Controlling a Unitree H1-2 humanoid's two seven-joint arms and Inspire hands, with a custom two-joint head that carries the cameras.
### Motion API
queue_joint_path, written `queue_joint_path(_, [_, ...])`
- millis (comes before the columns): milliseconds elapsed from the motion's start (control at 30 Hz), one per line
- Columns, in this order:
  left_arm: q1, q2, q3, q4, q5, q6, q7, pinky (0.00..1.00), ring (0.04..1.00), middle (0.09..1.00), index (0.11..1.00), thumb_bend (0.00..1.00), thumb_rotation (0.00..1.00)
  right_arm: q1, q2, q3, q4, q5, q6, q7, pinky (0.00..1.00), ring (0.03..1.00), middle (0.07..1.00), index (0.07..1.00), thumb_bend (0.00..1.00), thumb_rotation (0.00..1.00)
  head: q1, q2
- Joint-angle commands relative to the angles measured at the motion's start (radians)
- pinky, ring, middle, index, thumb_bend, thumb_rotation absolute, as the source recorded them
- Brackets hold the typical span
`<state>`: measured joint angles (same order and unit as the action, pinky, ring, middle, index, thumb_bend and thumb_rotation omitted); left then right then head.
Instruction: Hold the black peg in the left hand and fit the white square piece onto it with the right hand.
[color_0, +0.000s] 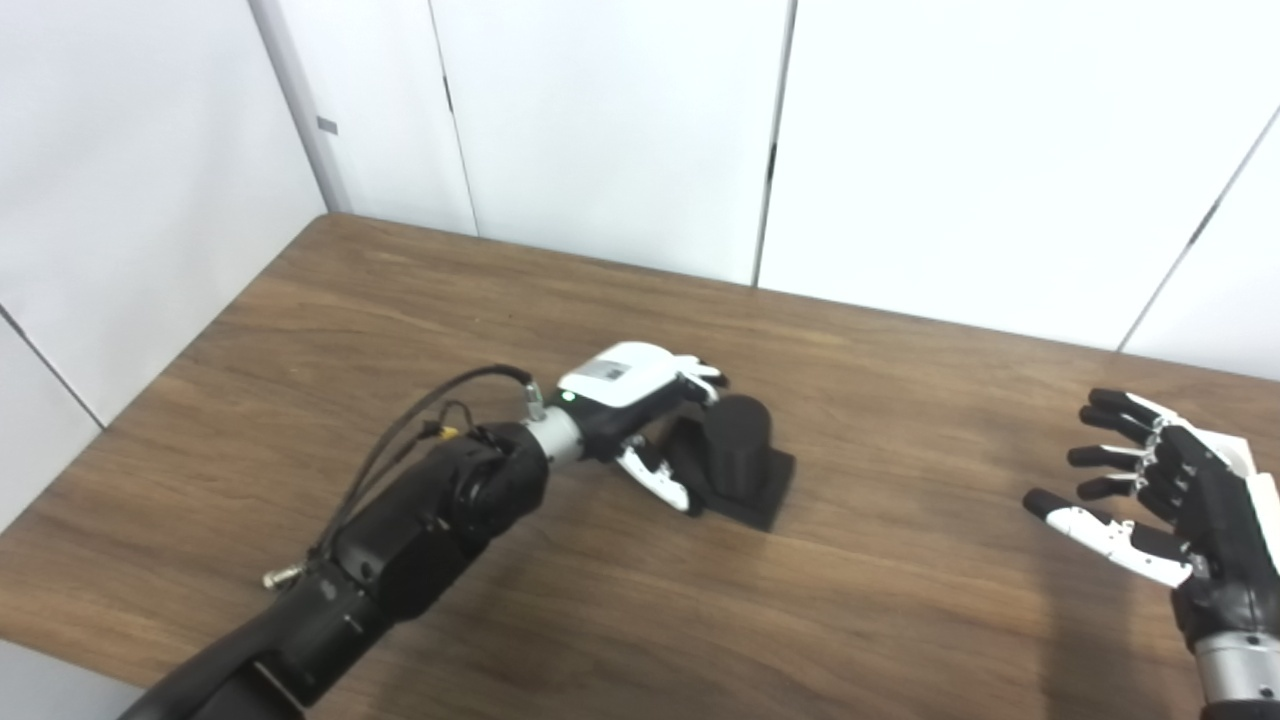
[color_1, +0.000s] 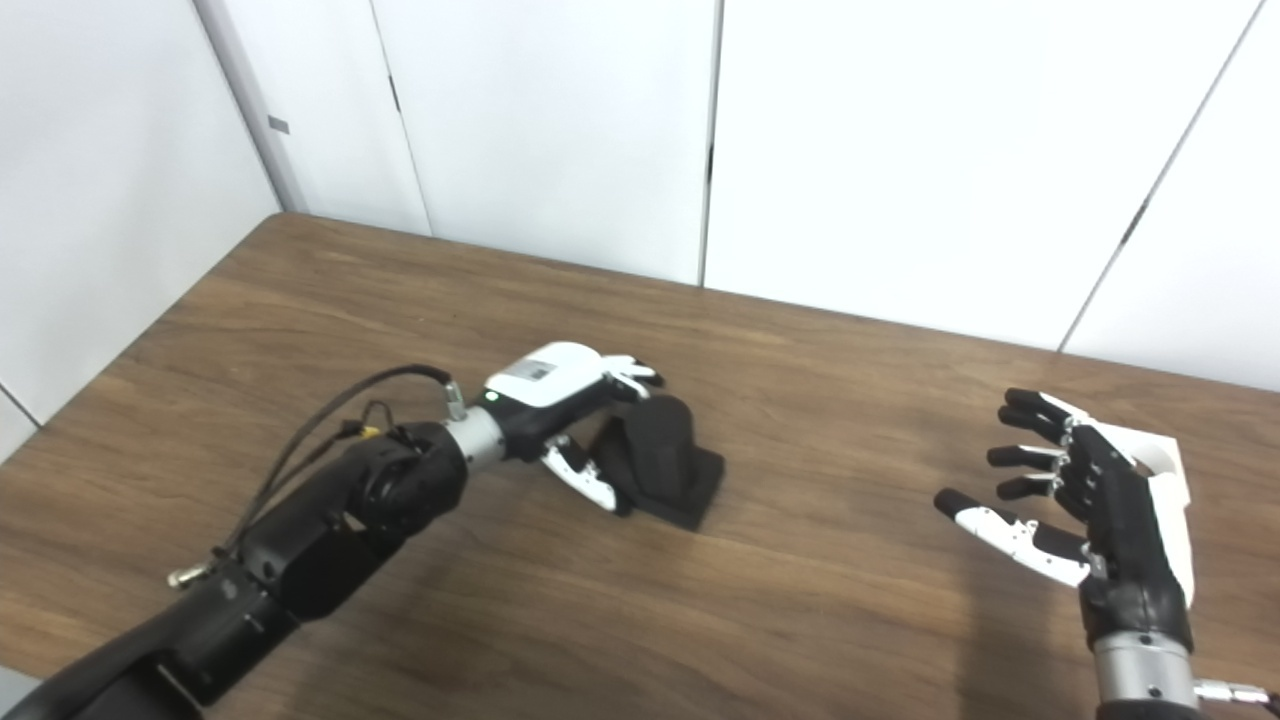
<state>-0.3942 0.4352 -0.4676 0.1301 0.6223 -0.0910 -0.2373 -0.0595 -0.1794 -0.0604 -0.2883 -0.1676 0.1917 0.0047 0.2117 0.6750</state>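
cupping the black peg (color_0: 738, 455), left robot hand (color_0: 640, 400); right robot hand (color_0: 1160, 490) open-fingered

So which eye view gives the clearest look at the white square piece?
The right eye view: the white square piece shows behind the open right hand as a wider strip with its curved top edge. In the left eye view only a thin sliver shows at the frame's right edge, mostly hidden by that hand.

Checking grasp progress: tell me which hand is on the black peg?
The left hand, wrapped around the black peg on the table; the right hand hovers apart, fingers spread, empty.
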Motion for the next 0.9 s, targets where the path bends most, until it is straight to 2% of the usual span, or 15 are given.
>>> queue_joint_path(0, [0.030,-0.024,-0.053,-0.008,0.008,-0.037,-0.060,0.76,0.947,0.897,0.489,0.52,0.07,-0.032,-0.004,-0.006,-0.023,0.000,-0.052,-0.011,0.49,0.620,0.748,0.748,0.62,0.00,0.000,0.001])
queue_joint_path(100, [0.034,-0.039,-0.069,-0.017,0.008,-0.037,-0.070,0.73,0.941,0.900,0.488,0.52,0.06,-0.031,-0.007,-0.005,-0.023,0.004,-0.060,-0.007,0.49,0.624,0.753,0.750,0.60,0.00,-0.005,0.004])
queue_joint_path(467, [0.047,-0.053,-0.136,-0.027,0.029,-0.036,-0.100,0.76,0.947,0.909,0.488,0.52,0.06,-0.026,-0.009,-0.005,-0.034,-0.001,-0.056,-0.006,0.49,0.620,0.751,0.750,0.60,0.00,-0.031,0.021])
queue_joint_path(667, [0.034,-0.042,-0.172,-0.009,0.054,-0.039,-0.117,0.77,0.949,0.912,0.488,0.52,0.07,-0.028,-0.008,-0.002,-0.027,0.000,-0.064,-0.006,0.49,0.635,0.752,0.751,0.60,0.00,-0.102,0.031])
queue_joint_path(833, [0.012,-0.011,-0.211,-0.006,0.097,-0.049,-0.140,0.80,0.961,0.918,0.489,0.52,0.07,-0.038,-0.003,0.007,-0.011,-0.009,-0.088,-0.012,0.48,0.622,0.746,0.744,0.62,0.00,-0.228,0.037])
queue_joint_path(867, [0.010,-0.006,-0.216,-0.006,0.103,-0.053,-0.142,0.81,0.959,0.916,0.489,0.52,0.07,-0.041,-0.004,0.010,-0.006,-0.017,-0.097,-0.014,0.48,0.618,0.743,0.742,0.62,0.00,-0.228,0.037])
